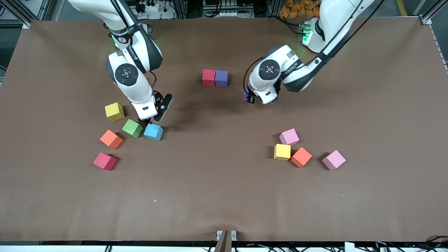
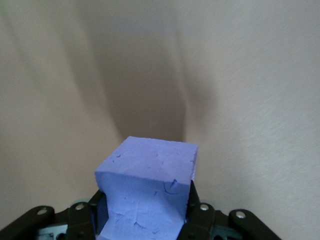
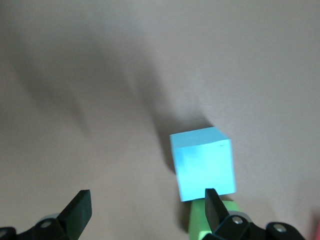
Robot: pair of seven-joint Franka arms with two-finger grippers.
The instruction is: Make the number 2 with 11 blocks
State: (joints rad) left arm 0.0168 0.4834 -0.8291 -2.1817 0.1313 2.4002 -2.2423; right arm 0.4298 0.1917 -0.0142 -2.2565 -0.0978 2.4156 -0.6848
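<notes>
Only two blocks are placed: a red block (image 1: 208, 77) touching a purple block (image 1: 221, 78) mid-worktop (image 1: 224, 196), starting the number 2. The left gripper (image 1: 249, 98) hangs beside them, fingers clamping another purple cube (image 2: 145, 195). The right gripper (image 1: 148, 121) hovers, fingers wide, over the blue block (image 1: 153, 132). Other cubes lie scattered on brown matte covering; cables and framing edge the room.

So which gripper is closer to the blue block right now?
Right. The right gripper hangs open just above the blue block; the left gripper holds a purple block toward the table's middle.
</notes>
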